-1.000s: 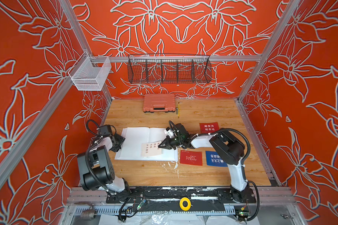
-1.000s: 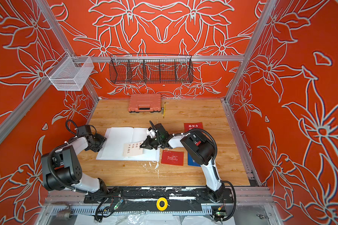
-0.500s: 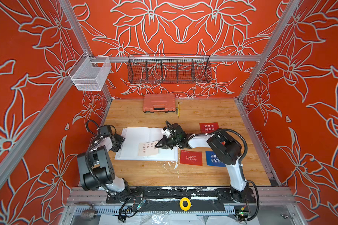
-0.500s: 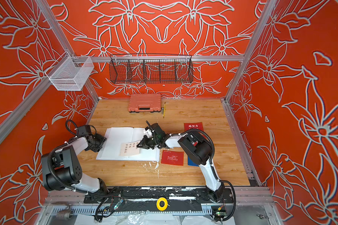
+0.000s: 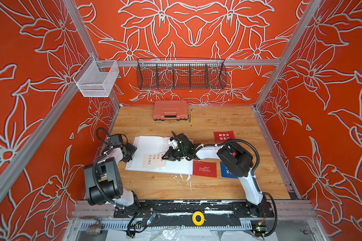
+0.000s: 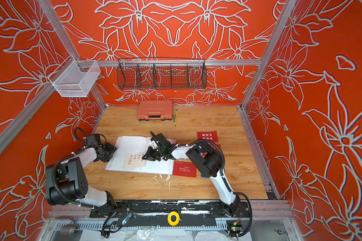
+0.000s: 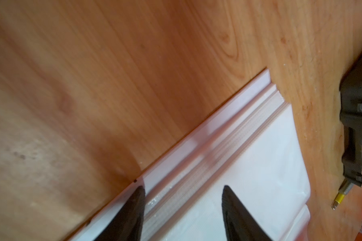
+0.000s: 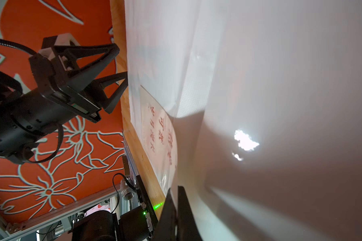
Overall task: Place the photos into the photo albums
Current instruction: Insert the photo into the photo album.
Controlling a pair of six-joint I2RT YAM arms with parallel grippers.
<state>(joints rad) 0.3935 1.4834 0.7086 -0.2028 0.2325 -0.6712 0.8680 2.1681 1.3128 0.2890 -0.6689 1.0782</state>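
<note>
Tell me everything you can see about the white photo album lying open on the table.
The photo album is a thin white book lying open on the wooden table, with glossy, plastic-looking sleeve pages whose stacked edges show at its left side. A pale card with red characters lies on its left page. The left gripper, open, sits over its left edge; the right gripper, shut, holds the right edge of the card.

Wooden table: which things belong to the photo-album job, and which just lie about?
Job: open white photo album; white card with red characters; far red card; near red card; blue card.
Lying about: orange-pink plastic case; yellow stick.
</note>
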